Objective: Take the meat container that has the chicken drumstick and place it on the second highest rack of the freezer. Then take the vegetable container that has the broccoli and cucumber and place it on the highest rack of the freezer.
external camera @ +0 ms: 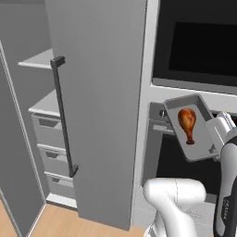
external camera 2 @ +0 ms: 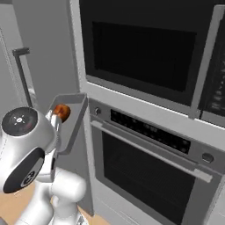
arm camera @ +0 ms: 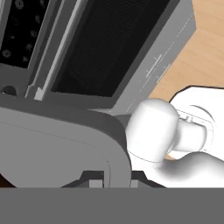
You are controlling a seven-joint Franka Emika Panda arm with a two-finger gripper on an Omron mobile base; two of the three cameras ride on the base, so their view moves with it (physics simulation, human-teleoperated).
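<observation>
Grey, stiff and probably light, the meat container [external camera: 196, 132] hangs in the air, pinched at its rim by your jaws, tilted; the chicken drumstick [external camera: 187, 122] could slide. Keep it level. The freezer [external camera: 46, 111] stands open well beyond the tray.

Shallow grey rectangular tray [external camera: 202, 134] tilted steeply, orange-brown drumstick [external camera: 187, 122] inside; tall grey freezer [external camera: 99, 106] door open, pale shelves visible.

Chicken drumstick [external camera: 187, 122] in meat container [external camera: 203, 149] — right of freezer [external camera: 99, 115], before oven [external camera 2: 149, 158].
</observation>
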